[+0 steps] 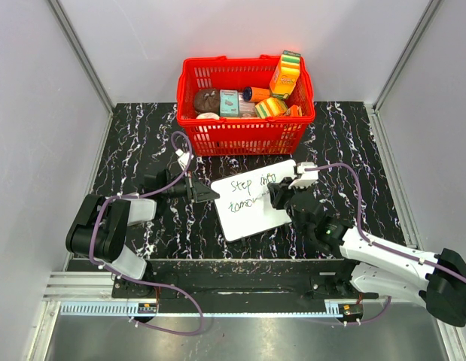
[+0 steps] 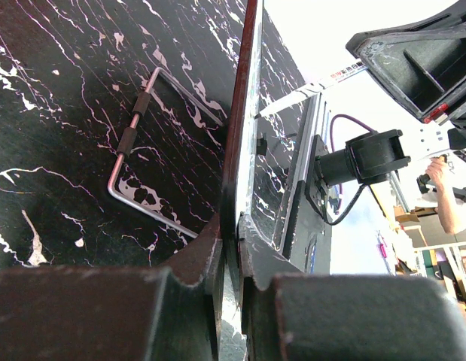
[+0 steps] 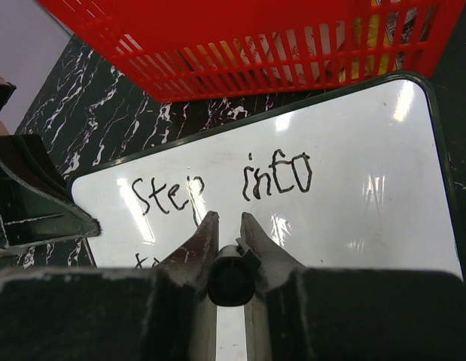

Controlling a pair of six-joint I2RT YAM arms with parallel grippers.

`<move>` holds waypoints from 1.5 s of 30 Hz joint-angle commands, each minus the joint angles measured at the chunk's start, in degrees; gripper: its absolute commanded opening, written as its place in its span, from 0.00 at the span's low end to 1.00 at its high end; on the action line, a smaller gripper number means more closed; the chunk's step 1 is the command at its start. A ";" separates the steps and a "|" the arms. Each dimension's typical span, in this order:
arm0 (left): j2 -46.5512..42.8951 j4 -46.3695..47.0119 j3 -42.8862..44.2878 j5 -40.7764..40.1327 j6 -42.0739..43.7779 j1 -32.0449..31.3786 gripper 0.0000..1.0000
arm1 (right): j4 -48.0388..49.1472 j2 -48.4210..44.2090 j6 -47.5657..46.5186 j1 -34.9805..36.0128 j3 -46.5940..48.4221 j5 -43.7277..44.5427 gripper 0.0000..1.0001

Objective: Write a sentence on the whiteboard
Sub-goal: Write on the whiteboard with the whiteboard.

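The whiteboard (image 1: 255, 214) lies tilted on the black marbled table in front of the red basket. The sentence (image 1: 246, 194) is in black marker in two lines; the right wrist view shows "Step into" (image 3: 217, 184) and the start of a lower line. My left gripper (image 1: 206, 192) is shut on the board's left edge. In the left wrist view the whiteboard (image 2: 239, 135) runs edge-on between the fingers of the left gripper (image 2: 233, 227). My right gripper (image 3: 225, 218) hangs over the board, shut on a black marker (image 3: 231, 274). In the top view the right gripper (image 1: 278, 197) is at the lower line's right end.
A red basket (image 1: 246, 134) filled with packaged goods stands behind the board, seen close in the right wrist view (image 3: 255, 45). A bent metal wire stand juts from the back of the board. Grey walls enclose the table on three sides.
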 commanded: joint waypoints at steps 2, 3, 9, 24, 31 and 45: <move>1.08 0.26 0.58 -1.13 4.86 -1.00 0.00 | 1.47 0.22 -1.28 -0.98 1.58 3.20 0.00; 1.08 0.17 0.58 -1.13 4.86 -1.00 0.00 | 1.38 0.31 -1.28 -0.98 1.49 3.02 0.00; 1.16 0.26 0.58 -1.13 4.77 -1.00 0.00 | -0.29 -0.48 -0.31 -0.98 0.87 1.00 0.00; 1.16 0.17 0.49 -1.22 4.86 -1.00 0.00 | -0.38 -3.65 -0.66 -0.98 -0.10 -1.72 0.00; 1.16 0.08 0.58 -1.22 4.86 -1.08 0.00 | 0.50 -4.36 -1.28 -0.98 1.31 -1.02 0.00; 1.16 0.08 0.58 -1.13 4.86 -1.00 0.00 | 0.68 -0.66 -0.58 -0.98 0.96 0.82 0.00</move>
